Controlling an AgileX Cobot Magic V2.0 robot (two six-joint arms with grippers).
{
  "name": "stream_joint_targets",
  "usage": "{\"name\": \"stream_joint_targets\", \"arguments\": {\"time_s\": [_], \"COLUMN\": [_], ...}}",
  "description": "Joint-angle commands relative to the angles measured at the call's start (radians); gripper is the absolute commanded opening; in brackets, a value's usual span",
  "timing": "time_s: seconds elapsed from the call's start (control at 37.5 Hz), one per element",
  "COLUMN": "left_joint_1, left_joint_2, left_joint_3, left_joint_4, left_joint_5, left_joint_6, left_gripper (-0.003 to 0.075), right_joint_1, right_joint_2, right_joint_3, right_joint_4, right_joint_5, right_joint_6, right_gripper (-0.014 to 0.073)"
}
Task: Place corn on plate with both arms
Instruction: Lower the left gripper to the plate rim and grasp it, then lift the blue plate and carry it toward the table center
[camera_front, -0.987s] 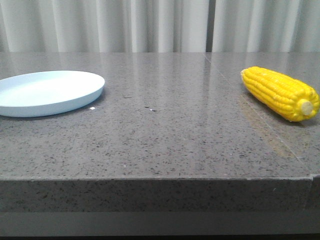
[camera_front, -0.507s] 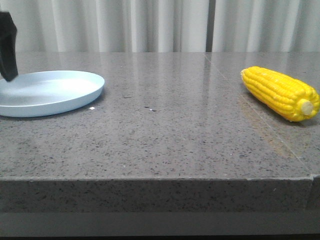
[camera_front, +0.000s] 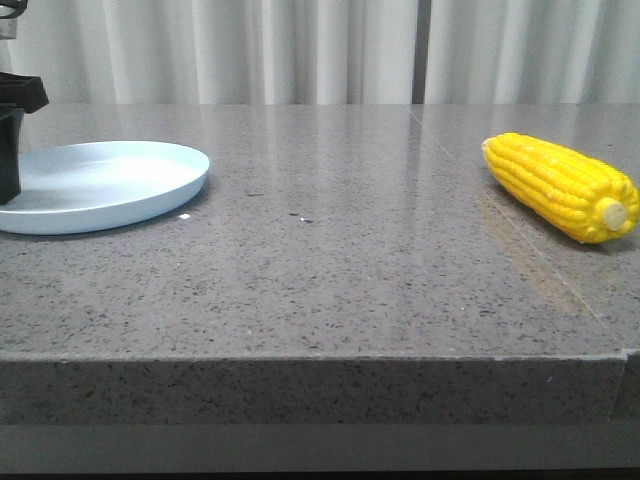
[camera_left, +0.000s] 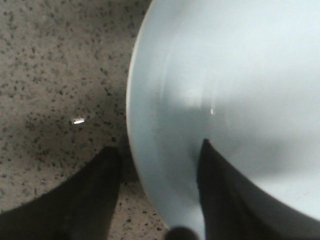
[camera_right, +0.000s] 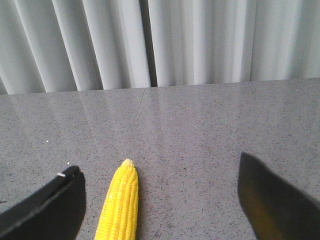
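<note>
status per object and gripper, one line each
corn: lying on its side on the table, untouched
plate: empty, flat on table
left gripper: partly open, fingers straddling the plate rim
right gripper: open, fingers well clear of the corn, not touching

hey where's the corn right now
In the front view the corn lies on the right side of the grey table, far from the plate on the left. The right gripper is open and well clear of it, not touching.
</note>
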Motion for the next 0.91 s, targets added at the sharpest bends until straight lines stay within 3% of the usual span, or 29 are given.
{"name": "stream_joint_targets", "arguments": {"time_s": [0.0, 0.13, 0.53, 0.69, 0.88], "left_joint_1": [-0.007, -0.007, -0.027, -0.102, -0.214], "left_joint_2": [-0.04, -0.04, -0.079, -0.086, -0.061], "left_joint_3": [-0.031, -0.031, -0.191, -0.291, -0.305], "left_joint_4": [-0.005, -0.005, -0.073, -0.132, -0.178], "left_joint_5": [-0.011, -0.011, 0.061, 0.115, 0.065], "left_joint_6": [0.0, 0.0, 0.0, 0.013, 0.013], "left_gripper": [0.0146, -0.0019, -0.002, -0.002, -0.002], "right_joint_1": [-0.005, -0.005, -0.005, -0.005, -0.005], "right_joint_2": [0.013, 0.013, 0.013, 0.013, 0.013], "right_joint_3": [-0.032, -0.032, -0.032, -0.032, -0.032], "right_joint_4": [0.001, 0.001, 0.001, 0.001, 0.001], "right_joint_5": [-0.075, -0.075, -0.075, -0.075, -0.075], "right_joint_6": [-0.007, -0.007, -0.007, -0.007, -0.007], "right_gripper": [0.0642, 0.0642, 0.0642, 0.0642, 0.0642]}}
